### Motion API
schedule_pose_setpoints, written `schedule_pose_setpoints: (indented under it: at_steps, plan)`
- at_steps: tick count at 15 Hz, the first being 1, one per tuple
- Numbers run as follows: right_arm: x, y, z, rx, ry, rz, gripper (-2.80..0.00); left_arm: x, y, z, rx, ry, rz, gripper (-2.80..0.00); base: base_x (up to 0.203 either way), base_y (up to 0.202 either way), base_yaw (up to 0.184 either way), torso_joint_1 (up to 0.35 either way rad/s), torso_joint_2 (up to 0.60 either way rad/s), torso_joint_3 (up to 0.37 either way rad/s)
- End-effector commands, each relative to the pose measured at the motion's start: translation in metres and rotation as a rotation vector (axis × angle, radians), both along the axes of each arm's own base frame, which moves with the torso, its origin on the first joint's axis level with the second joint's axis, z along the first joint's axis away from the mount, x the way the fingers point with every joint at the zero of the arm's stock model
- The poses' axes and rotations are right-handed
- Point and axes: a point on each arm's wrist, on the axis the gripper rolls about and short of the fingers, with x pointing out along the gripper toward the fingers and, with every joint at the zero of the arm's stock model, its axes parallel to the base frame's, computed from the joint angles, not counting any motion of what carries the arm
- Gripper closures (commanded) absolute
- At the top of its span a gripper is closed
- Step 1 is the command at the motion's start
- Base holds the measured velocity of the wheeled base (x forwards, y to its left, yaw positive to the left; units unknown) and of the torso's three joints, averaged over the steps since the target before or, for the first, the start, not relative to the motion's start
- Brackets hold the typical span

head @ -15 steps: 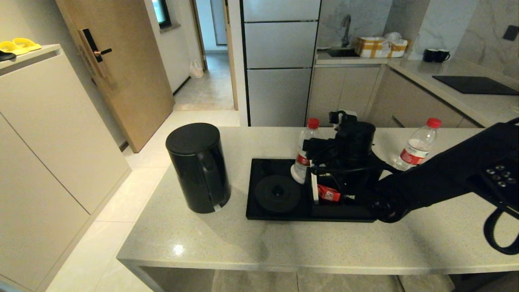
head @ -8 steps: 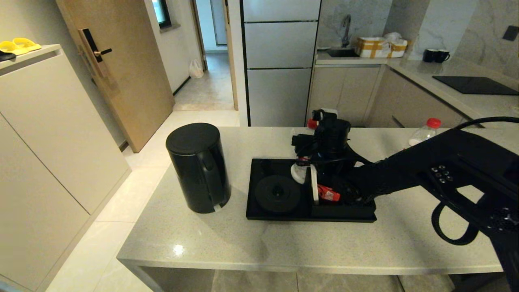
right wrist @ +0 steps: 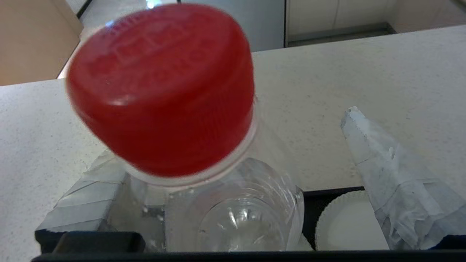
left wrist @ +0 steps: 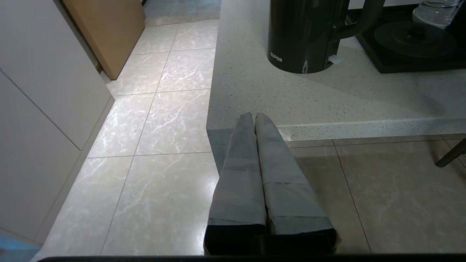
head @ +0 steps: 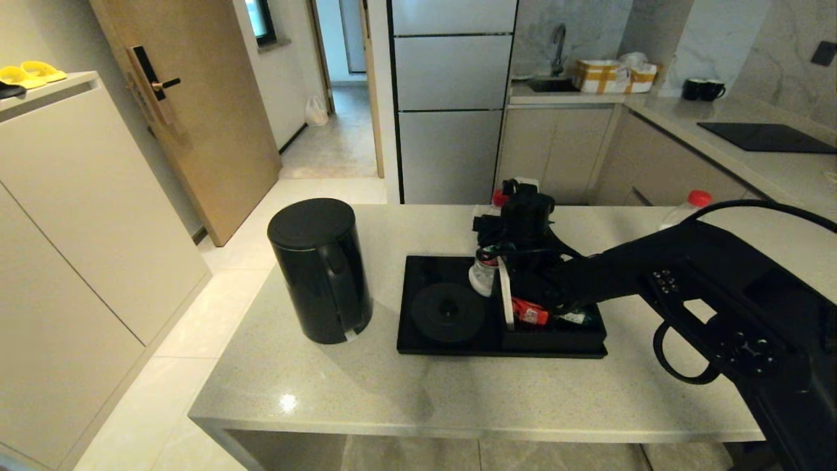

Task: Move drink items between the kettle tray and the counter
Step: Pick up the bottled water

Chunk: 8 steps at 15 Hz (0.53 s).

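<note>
Speckled stone counter [head: 458, 392], ribbed red cap [right wrist: 160, 87]

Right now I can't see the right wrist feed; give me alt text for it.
A red-capped water bottle fills the view from above, standing between the open right end effector's taped fingers. Beyond it lies the pale speckled counter; a black tray edge and a white round object show below.

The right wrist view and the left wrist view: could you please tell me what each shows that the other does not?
Only the right wrist view shows the water bottle standing between the open right gripper's fingers. Only the left wrist view shows the kettle and the shut left gripper at the worktop's edge. Both show the counter and part of the kettle tray.
</note>
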Motion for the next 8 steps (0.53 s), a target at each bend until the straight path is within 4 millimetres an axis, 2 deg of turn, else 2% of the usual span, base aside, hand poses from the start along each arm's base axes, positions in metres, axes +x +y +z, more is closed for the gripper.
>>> schedule_pose_setpoints:
  at_steps: [1,8]
  plan:
    - [0.0036,0.0008,-0.0085,-0.005,0.009,-0.005,-2.80,0.0000,0.0000,0.0000,0.001,0.000,0.000,0.00,0.000,0.000,0.000,0.000,0.00,0.000]
    - [0.0016,-0.0001,-0.0140,-0.014,0.029,-0.006,-2.80,0.0000,0.0000,0.0000,0.002,0.000,0.000,0.00,0.000,0.000,0.000,0.000,0.00,0.000]
